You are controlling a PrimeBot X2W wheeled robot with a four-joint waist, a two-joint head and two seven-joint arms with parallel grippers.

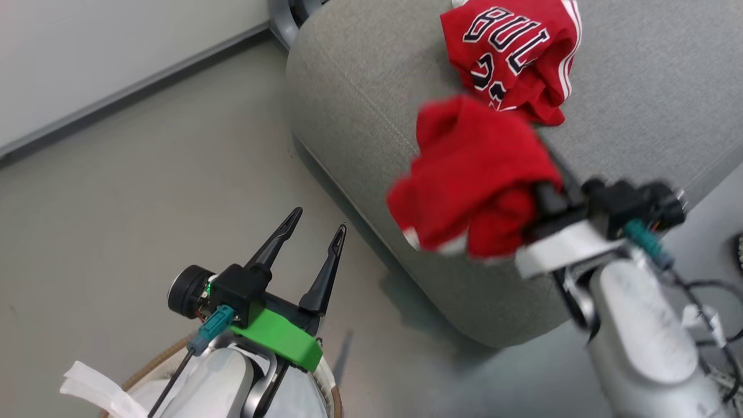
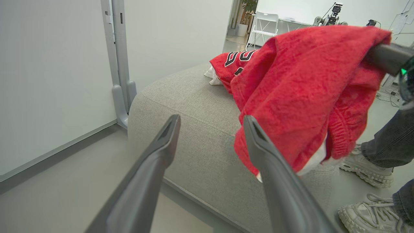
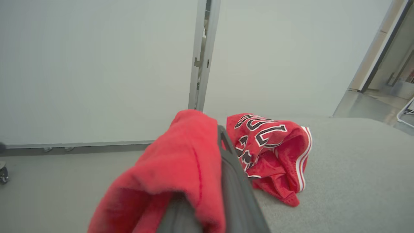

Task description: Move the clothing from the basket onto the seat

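Right gripper first: its two dark fingers are pressed tight together on the plain red garment, their tips buried in the cloth. The bundle hangs off them in a loose lump, with white edging peeking out at its lower hem. It's hanging over the near rounded corner of the seat. From here I can't tell whether the cloth is brushing the grey fabric or hanging just clear of it.

Just beyond it, farther in on the cushion, lies the jersey. It's crumpled in a heap with the dark lettering facing up and the white stripes running down its right edge. It rests flat on the seat, right beside the hanging garment.

Over to the left, the left gripper has its fingers spread wide with nothing between them. It's low over the grey floor, apart from the seat, fingers pointing toward the far left part of it.

Under that arm's wrist, at the near left, there's the basket. A curve of tan braided rim is showing, with the white liner inside it. The arm covers the inside, so I can't tell what's in it.

Further out, a pale wall panel runs along the far left. On the floor to the right of the seat's corner stands a person in pale trainers and dark jeans. Way off through the doorway there's a white folding chair.
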